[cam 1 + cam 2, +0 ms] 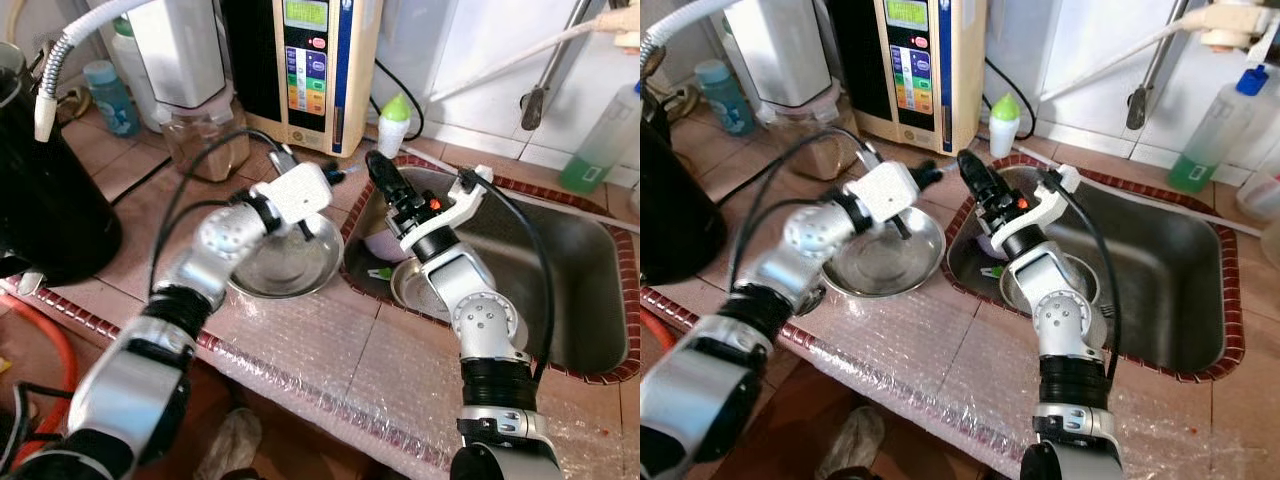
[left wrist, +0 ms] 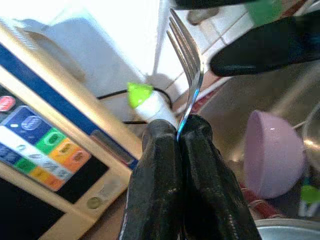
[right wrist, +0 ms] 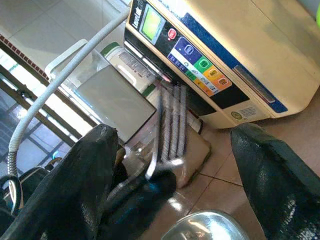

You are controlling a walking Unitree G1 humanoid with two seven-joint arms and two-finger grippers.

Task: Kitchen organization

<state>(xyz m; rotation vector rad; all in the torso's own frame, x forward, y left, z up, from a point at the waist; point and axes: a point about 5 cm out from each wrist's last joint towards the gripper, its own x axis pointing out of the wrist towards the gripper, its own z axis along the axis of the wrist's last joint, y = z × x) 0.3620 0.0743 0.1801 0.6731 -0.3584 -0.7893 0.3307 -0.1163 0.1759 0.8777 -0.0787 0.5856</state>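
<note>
My left gripper (image 1: 335, 178) is shut on a metal fork (image 2: 187, 55), whose tines stick out past the fingertips (image 2: 160, 145) toward the sink. It hovers over the far rim of a steel bowl (image 1: 285, 262) on the counter. My right gripper (image 1: 383, 178) is open at the sink's left edge, just beyond the fork's tip. In the right wrist view the tines (image 3: 170, 120) lie between its two spread fingers (image 3: 75, 185), touching neither. A pink bowl (image 2: 275, 155) and a steel plate (image 1: 415, 288) lie in the sink (image 1: 580, 250).
A water machine with coloured buttons (image 1: 310, 60) stands behind the grippers, with a small green-capped bottle (image 1: 393, 125) beside it. A black kettle (image 1: 40, 190) is at the left and a green bottle (image 1: 600, 140) at the back right. Bubble wrap covers the counter front (image 1: 340, 350).
</note>
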